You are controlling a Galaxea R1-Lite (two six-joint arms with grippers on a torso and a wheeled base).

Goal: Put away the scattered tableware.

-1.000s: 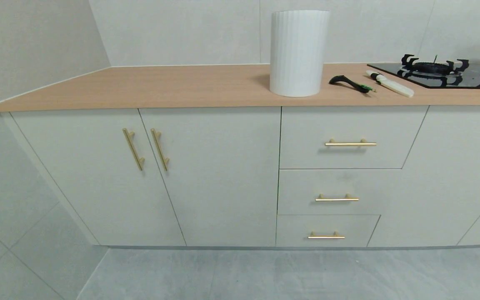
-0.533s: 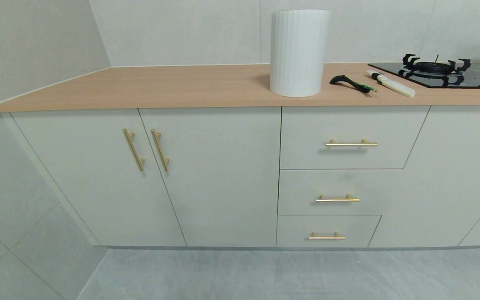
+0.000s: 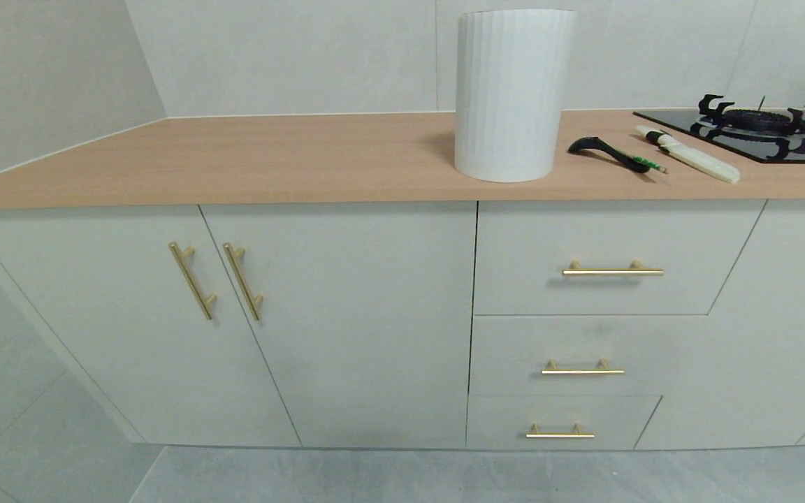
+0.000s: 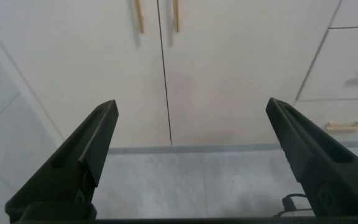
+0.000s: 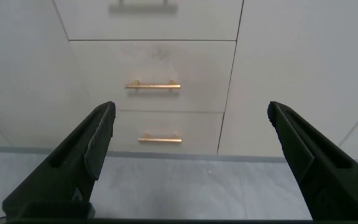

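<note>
Head view: a black utensil (image 3: 608,152), possibly a peeler, and a pale knife (image 3: 689,154) lie aslant on the countertop (image 3: 270,154), right of the white canister (image 3: 511,94) and nearer the right arm; left wrist view: left gripper (image 4: 191,107) agape before cupboard doors (image 4: 229,62); right wrist view: right gripper (image 5: 191,109) agape before drawers (image 5: 154,68), well below that tableware.

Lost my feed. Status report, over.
Left gripper and right gripper open, empty, facing the cabinet. Peeler and knife lie on the counter by the white canister. Drawers shut.
</note>
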